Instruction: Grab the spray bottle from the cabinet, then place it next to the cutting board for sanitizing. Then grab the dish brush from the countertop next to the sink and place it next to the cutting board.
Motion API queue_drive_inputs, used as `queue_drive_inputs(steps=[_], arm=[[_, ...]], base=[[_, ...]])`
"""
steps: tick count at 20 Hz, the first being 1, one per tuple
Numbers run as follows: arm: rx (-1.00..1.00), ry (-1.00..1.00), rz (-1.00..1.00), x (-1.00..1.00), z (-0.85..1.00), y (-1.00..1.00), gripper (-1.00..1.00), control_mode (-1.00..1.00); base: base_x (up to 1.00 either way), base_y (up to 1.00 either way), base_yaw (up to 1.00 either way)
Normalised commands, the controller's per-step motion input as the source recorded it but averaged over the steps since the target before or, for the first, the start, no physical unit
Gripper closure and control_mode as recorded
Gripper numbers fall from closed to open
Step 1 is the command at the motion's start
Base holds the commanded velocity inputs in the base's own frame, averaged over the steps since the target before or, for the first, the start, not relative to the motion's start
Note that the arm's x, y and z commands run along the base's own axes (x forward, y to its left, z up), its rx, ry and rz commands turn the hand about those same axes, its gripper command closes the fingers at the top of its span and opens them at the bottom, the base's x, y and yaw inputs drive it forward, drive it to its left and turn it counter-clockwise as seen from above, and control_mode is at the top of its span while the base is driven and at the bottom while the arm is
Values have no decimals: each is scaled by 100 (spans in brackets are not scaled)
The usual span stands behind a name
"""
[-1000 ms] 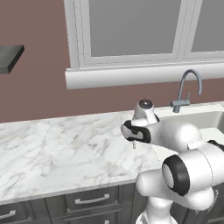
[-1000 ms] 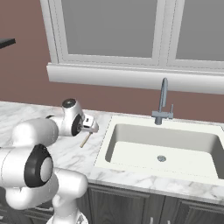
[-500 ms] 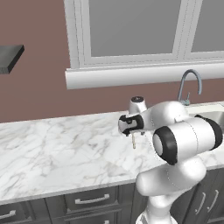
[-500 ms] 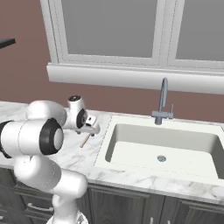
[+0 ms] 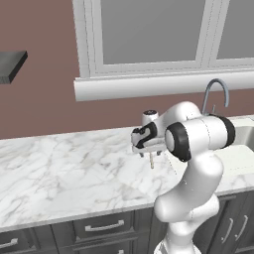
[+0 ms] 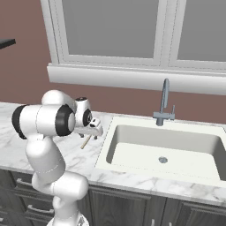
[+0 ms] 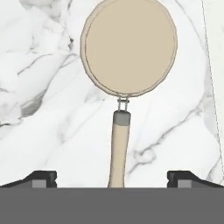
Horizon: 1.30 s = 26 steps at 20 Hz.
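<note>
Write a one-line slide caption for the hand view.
Open fingers straddle the thin handle of the cream-beige round-headed dish brush lying on the white grey-veined marble countertop.

The arm bends forward, its hand (image 7: 111, 178) pointing down, fingers spread wide.

Dish brush (image 7: 127, 57) on countertop (image 7: 43, 109) — tool (image 7: 112, 177) spread.

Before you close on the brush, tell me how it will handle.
The brush looks stiff and probably light: a thin straight handle, a flat disc head. Gripped on the handle, it may tilt toward the head, which is far wider. Lying flat on the countertop, it seems unlikely to roll. The gripper is open astride the handle.
</note>
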Motion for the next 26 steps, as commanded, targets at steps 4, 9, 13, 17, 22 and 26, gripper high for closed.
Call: queue_drive_inputs(steps=[4, 9, 13, 17, 22, 26], arm=[[0, 4, 0, 39, -38, 0, -100, -100], [0, 0, 0, 27, -35, 0, 100, -100], [0, 0, 0, 4, -28, 1, 100, -100], [0, 0, 0, 1, -31, 8, 100, -100], [3, 0, 0, -3, -6, 22, 100, -100], [2, -1, 0, -28, 8, 60, 100, -100]], base=[[0, 0, 0], [0, 0, 0], [0, 0, 0], [0, 0, 0], [0, 0, 0], [0, 0, 0]])
